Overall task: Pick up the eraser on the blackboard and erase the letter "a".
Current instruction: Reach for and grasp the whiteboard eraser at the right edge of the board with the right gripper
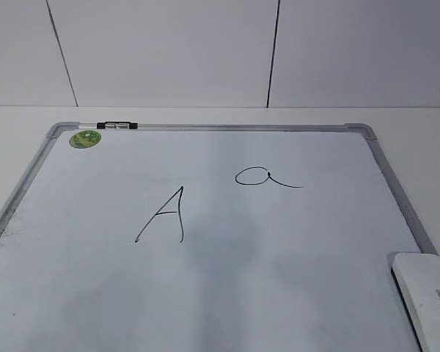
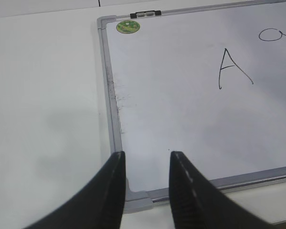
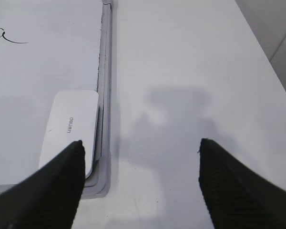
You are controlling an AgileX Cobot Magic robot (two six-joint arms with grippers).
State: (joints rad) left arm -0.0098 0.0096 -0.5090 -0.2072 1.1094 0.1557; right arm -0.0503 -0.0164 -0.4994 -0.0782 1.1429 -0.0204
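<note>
The white eraser (image 1: 428, 293) lies on the near right corner of the blackboard (image 1: 227, 293), against its frame; it also shows in the right wrist view (image 3: 69, 129). The cursive "a" (image 1: 264, 177) is drawn right of centre, with its tail showing in the right wrist view (image 3: 5, 37) and its loop in the left wrist view (image 2: 276, 35). My right gripper (image 3: 140, 148) is open and empty, above the table just right of the eraser, left finger over the eraser's near end. My left gripper (image 2: 147, 156) is open and empty over the board's near left corner. Neither gripper shows in the exterior view.
A capital "A" (image 1: 165, 215) is drawn left of the "a". A green round magnet (image 1: 85, 138) and a black-and-silver marker (image 1: 117, 126) sit at the board's far left corner. White table (image 3: 190, 71) extends right of the board; a tiled wall stands behind.
</note>
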